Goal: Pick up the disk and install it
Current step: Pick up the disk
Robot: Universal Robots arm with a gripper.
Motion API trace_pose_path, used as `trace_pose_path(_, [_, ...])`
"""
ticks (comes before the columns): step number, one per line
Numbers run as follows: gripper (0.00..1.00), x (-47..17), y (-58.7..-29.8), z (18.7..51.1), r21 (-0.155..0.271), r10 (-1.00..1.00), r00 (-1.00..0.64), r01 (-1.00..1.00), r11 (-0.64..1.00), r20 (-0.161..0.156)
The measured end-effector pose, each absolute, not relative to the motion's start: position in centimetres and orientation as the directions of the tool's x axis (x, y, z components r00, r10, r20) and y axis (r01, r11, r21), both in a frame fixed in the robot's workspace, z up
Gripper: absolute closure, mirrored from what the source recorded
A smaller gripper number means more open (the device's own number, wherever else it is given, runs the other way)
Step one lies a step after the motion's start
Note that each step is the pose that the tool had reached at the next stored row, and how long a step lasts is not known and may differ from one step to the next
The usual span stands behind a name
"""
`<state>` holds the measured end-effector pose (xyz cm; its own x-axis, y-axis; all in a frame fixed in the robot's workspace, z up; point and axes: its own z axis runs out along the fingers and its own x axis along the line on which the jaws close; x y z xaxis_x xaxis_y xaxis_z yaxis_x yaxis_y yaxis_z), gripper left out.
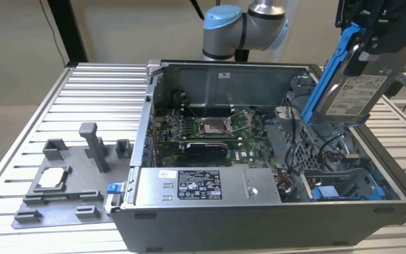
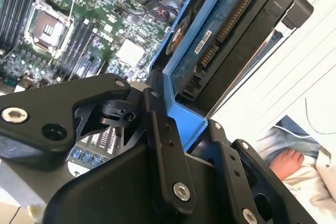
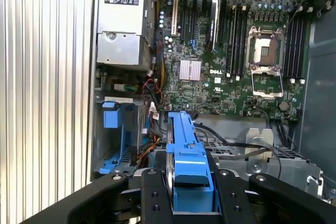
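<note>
We see the black gripper [image 1: 372,45] raised above the open grey metal computer case [image 1: 141,153], over its end at the exterior view's right. It carries the disk [image 1: 354,95], a flat rectangular silver-metal hard drive with a white label and bright blue plastic side rails. The black fingers [image 3: 152,198] are closed on the disk: in both wrist views they flank the blue rail frame at one short end and press in on it, and the rest of the drive reaches out beyond them. The disk hangs clear of everything, tilted close to upright, its label toward the exterior camera; its circuit-board face and connector show in the second wrist view. Beneath it lie the green motherboard [image 1: 210,127] and a blue-lined drive bay [image 1: 330,191] in the case's corner, and the grey power supply box [image 1: 203,185] sits along the near wall. The case stands on the ribbed aluminium bench [image 1: 90,95], beside a grey plastic fixture [image 1: 69,196]. We judge the disk to be rigid and fairly heavy for its size, so a hold at one end lets it lever against the fingers. The plastic rails probably give a little and could slip under a weak squeeze. We would treat it as fragile and sensitive to knocks, and we reckon the rails or side edges the right place to hold it, never the exposed board or connector.
</note>
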<state>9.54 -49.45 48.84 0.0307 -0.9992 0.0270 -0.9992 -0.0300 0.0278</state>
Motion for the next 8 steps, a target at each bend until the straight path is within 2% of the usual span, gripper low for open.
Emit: trace_pose_path(8, [1.0,9.54,-50.63,49.07,0.028,-1.0,0.03,-0.999,-0.03,-0.003])
